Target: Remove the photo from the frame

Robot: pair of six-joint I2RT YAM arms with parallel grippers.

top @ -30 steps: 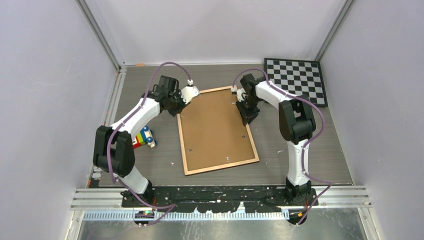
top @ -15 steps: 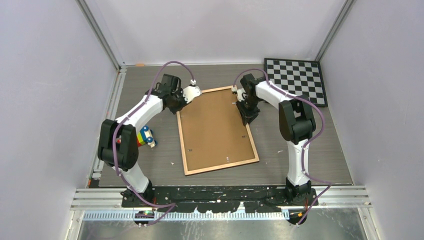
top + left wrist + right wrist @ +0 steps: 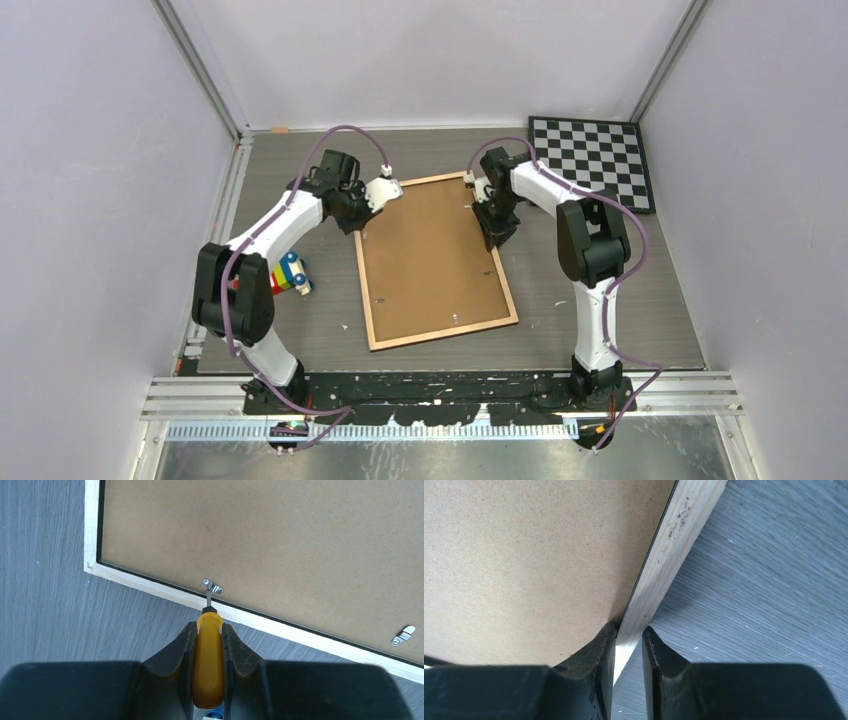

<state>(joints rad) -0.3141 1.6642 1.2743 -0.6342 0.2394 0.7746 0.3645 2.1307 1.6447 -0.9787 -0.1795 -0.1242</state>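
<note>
The frame [image 3: 445, 332] lies face down on the table, showing its brown backing board [image 3: 430, 255] inside a light wood rim. The photo is hidden under the board. My left gripper [image 3: 358, 220] is at the frame's far left edge, shut on a yellow-handled screwdriver [image 3: 208, 655]. The screwdriver's tip touches a small metal turn clip [image 3: 212, 586] on the board's edge. A second clip [image 3: 403, 635] lies further along the rim [image 3: 280, 625]. My right gripper [image 3: 497, 238] straddles the frame's right rim [image 3: 674, 540], closed on it, one finger on the board side and one on the table side.
A black-and-white checkered board [image 3: 592, 160] lies at the far right corner. A coloured toy [image 3: 288, 274] sits left of the frame beside the left arm. Walls close in the table on three sides.
My left arm's elbow has shifted slightly right while its wrist has stayed at the frame's far left edge. The right arm and the frame have not moved.
</note>
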